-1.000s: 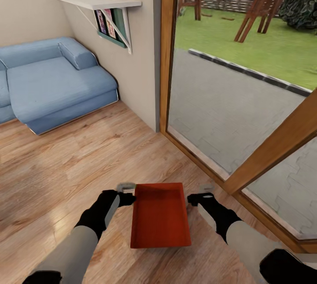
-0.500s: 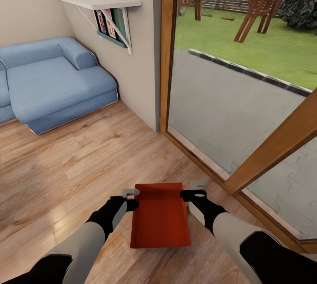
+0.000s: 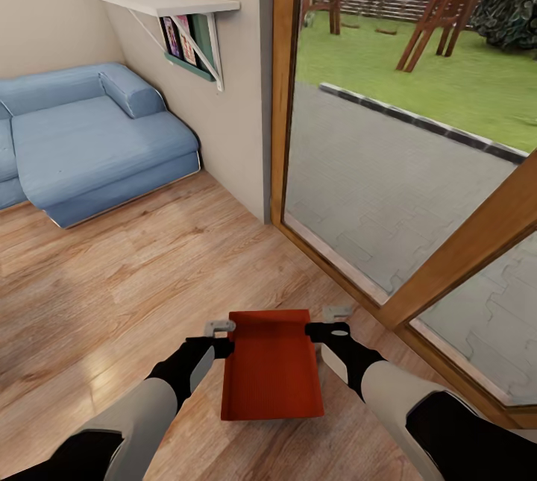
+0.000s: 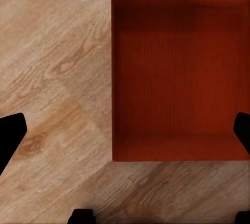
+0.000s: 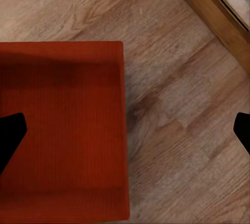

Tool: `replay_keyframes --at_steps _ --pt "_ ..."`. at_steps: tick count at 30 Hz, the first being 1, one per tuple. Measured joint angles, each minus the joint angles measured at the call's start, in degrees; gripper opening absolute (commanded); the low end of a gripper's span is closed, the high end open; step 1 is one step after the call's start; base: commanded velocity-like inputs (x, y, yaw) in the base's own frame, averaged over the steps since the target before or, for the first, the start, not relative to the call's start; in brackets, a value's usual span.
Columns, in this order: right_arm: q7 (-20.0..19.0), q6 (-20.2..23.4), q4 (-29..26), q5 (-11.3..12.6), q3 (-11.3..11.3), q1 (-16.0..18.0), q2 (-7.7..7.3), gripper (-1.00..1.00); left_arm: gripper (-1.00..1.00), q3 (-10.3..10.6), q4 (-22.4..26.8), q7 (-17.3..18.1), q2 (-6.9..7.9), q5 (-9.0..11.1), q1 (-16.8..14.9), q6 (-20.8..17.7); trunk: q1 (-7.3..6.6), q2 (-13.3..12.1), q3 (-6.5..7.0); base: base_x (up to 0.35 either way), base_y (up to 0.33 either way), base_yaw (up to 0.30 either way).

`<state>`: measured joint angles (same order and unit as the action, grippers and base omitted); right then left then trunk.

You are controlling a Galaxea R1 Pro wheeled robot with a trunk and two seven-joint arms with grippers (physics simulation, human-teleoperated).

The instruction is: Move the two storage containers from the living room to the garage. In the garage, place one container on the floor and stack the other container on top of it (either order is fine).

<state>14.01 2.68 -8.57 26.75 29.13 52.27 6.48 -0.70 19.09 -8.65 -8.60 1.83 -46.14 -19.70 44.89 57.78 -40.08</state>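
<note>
Container, one orange-red rectangular lidless plastic storage bin (image 3: 273,376), is sitting on the light wood plank floor (image 3: 134,280) of the living room, just beside the wooden-framed glass door (image 3: 388,168) and well apart from the blue fabric sofa (image 3: 89,138).

Change over the last second: both arms are closing in on the bin. The left gripper (image 3: 221,337) was standing off from the bin's left wall and is now right at it near the far corner; the right gripper (image 3: 328,323) was also off to the side and is now at the right wall's far corner. Bin itself is not shifting, still flat on the planks.

Wrist views: the left one is looking straight down with the bin's left wall running between the dark fingertips (image 4: 11,133), one over the floor, one over the bin's inside. Right wrist view is showing the same, right wall between its fingertips (image 5: 10,135). So both grippers are spread wide, straddling a wall each, nothing clenched yet.

Meaning for the task: looks like the pre-grasp for a two-handed lift is set; next is likely pinching both walls and raising. Carrying to the garage and stacking is all still ahead.
</note>
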Motion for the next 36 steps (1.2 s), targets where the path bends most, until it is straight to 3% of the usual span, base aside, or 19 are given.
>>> replay_keyframes --at_steps 8,25,31,36 --pt "0.0 0.1 0.1 -0.2 0.0 0.0 -0.25 1.0 1.0 -0.1 0.3 -0.6 -0.27 0.0 0.0 -0.2 0.0 0.0 0.0 0.0 0.0 0.0" --pt "0.0 0.3 0.4 -0.2 0.0 0.0 -0.41 1.0 1.0 0.0 -0.1 -0.4 -0.22 0.1 0.0 -0.5 3.73 6.8 -3.05 0.0 0.0 0.0" --pt "-0.7 -3.0 8.2 -0.1 0.1 -0.6 -0.07 1.0 1.0 0.0 -0.3 -0.3 -0.17 0.1 0.0 -0.6 5.05 9.2 -4.13 0.0 0.0 0.0" --pt "-1.7 -3.5 8.7 -0.5 0.1 -1.3 0.06 1.0 1.0 -0.1 -0.4 -0.3 -0.17 0.1 0.0 -0.6 6.15 11.2 -5.03 0.0 0.0 0.0"
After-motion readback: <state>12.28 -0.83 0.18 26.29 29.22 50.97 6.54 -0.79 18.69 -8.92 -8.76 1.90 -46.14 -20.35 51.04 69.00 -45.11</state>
